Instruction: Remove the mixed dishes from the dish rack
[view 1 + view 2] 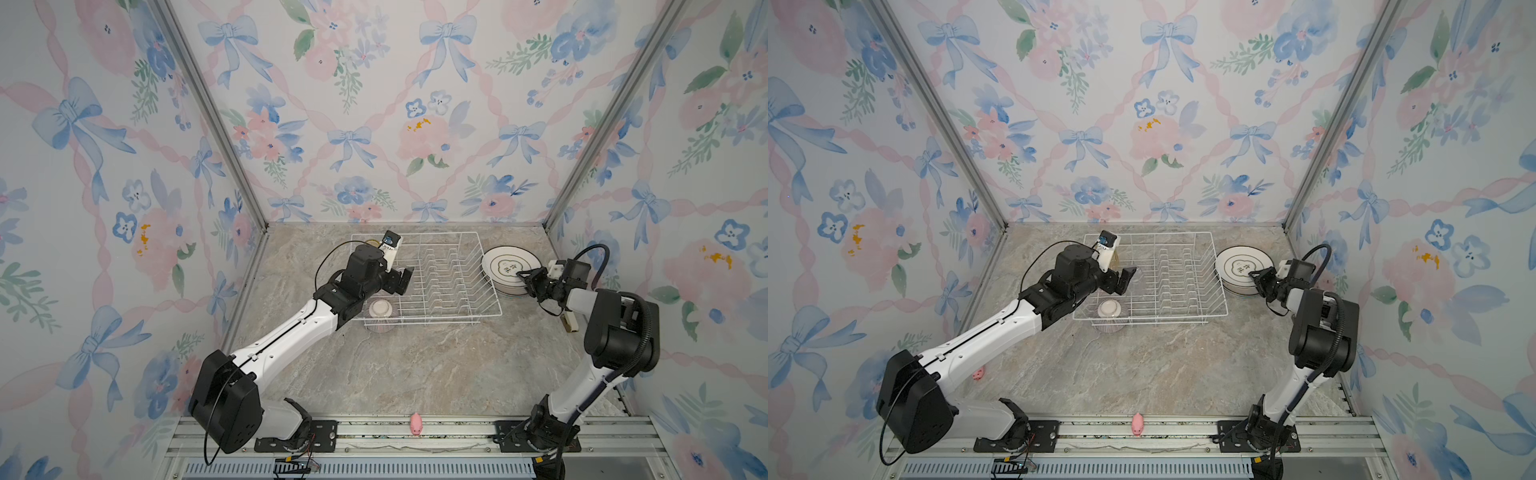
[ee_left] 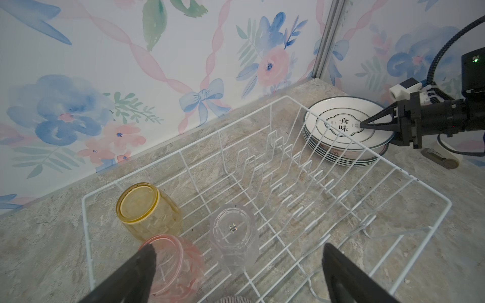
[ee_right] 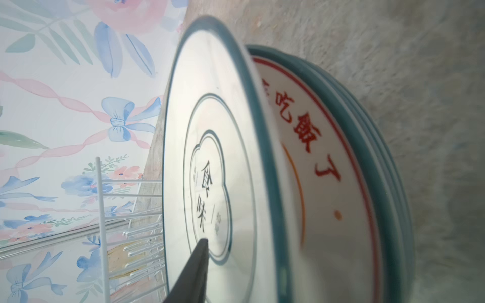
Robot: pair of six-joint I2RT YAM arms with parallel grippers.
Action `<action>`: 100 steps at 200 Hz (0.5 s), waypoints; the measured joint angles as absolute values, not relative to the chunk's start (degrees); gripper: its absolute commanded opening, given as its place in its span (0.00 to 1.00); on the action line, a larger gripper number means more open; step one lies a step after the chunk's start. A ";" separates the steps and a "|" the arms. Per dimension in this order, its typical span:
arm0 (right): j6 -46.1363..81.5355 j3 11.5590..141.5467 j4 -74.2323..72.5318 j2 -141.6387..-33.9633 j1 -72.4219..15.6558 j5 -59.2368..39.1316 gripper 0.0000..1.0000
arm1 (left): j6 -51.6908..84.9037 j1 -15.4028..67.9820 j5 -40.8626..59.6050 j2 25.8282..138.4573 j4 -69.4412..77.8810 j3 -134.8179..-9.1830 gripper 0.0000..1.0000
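The white wire dish rack (image 1: 490, 307) (image 2: 433, 191) stands at the back of the counter. In its left end stand an upturned yellow tumbler (image 2: 147, 210), a pink tumbler (image 2: 178, 265) and a clear tumbler (image 2: 233, 236). A striped bowl (image 1: 381, 316) (image 1: 1111, 315) sits upside down at its front left corner. My left gripper (image 1: 405, 280) (image 2: 238, 249) hangs open above the tumblers. Right of the rack lies a stack of plates (image 1: 509, 266) (image 2: 349, 123) (image 3: 223, 131). My right gripper (image 1: 518, 273) (image 2: 363, 125) reaches over it. One finger (image 3: 202, 251) lies on the top plate's face and the other is hidden.
A pink pig toy (image 1: 416, 424) (image 1: 1137, 424) stands on the front rail, and another pig (image 1: 978, 374) lies beside the left arm. A beige object (image 1: 568, 322) (image 2: 441, 160) lies on the counter under the right arm. Floral walls close in on three sides.
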State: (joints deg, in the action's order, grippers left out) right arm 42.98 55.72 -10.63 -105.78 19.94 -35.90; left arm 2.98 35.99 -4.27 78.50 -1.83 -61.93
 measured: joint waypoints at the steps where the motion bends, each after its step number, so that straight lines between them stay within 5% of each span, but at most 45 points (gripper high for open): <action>1: 42.94 55.72 -10.50 -105.78 19.94 -35.83 0.36 | 2.98 35.97 -4.27 78.50 -1.83 -61.93 0.98; 100: 27.73 58.24 10.04 -96.44 17.98 -24.53 0.51 | 2.96 35.46 -4.14 78.26 -2.15 -61.65 0.98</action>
